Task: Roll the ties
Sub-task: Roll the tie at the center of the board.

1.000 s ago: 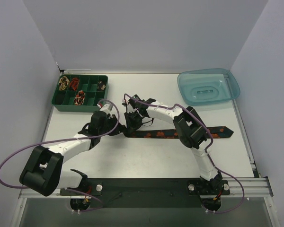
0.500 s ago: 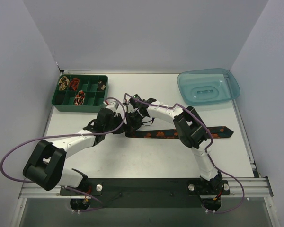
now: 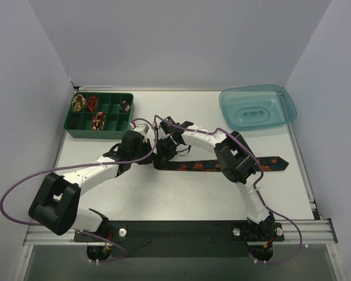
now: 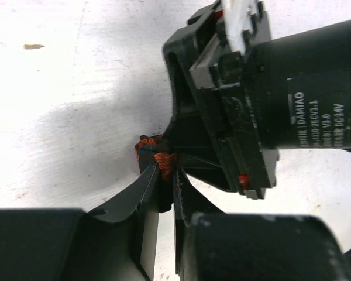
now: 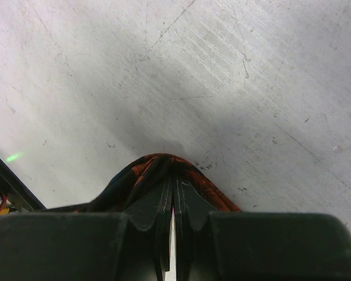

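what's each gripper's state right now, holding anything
left gripper: closed on the bunched end of the tie
right gripper: closed on the same tie, fabric looped over its tips

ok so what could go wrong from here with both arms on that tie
1. Both sets of jaws crowd the same narrow end of the dark tie; they may well knock together.
2. The left jaws pinch only the edge of the tiny rolled start, so it could slip out and unroll.
3. The right arm crosses above the flat length and might snag it.
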Robot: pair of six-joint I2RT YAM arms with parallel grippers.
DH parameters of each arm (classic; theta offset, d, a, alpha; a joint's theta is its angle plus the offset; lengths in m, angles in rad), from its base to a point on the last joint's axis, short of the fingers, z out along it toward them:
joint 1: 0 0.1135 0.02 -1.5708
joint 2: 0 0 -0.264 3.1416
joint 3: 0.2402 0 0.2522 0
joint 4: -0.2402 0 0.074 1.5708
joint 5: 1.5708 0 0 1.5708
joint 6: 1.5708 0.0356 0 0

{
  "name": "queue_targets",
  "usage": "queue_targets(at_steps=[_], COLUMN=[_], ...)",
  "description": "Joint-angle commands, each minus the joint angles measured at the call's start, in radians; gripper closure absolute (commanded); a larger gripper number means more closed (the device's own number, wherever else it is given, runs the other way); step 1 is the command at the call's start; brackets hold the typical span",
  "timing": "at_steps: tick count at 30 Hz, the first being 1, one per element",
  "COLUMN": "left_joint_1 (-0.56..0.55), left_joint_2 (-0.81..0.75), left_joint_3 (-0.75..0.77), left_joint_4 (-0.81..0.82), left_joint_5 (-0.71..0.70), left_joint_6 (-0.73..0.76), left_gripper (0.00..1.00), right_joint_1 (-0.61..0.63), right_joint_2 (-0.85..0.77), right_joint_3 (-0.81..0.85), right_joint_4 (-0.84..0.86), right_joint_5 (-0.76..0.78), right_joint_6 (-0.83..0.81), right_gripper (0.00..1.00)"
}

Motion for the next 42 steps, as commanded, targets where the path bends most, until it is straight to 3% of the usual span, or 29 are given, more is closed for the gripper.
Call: queue_targets(at_steps=[1,17,35,42], left_joint_1=[0.002,0.004,-0.147,-0.252], left_joint_2=[-0.025,-0.044,0.151,0.344], left_joint_3=[0.062,0.214,0.345,0.476], left_joint_4=[-0.099,-0.452,-0.576,-0.686], left_joint_5=[-0.111,-0.335,-0.511,-0.589], left_joint_6=[0.038,0.109,0.121,0.116], left_gripper=[1.0,1.0,1.0,1.0], right_joint_1=[-0.02,-0.146,-0.179,-0.187], right_joint_2=[-0.073,-0.265,-0.285,-0.279], right_joint_3=[-0.01,-0.129,-0.168,-0.178], right_joint_4=[-0.038,-0.055,-0.07,-0.073], right_joint_5=[0.007,0.094,0.111,0.108], right_joint_6=[-0.007,-0.025,-0.034,-0.037], right_gripper=[1.0,1.0,1.0,1.0])
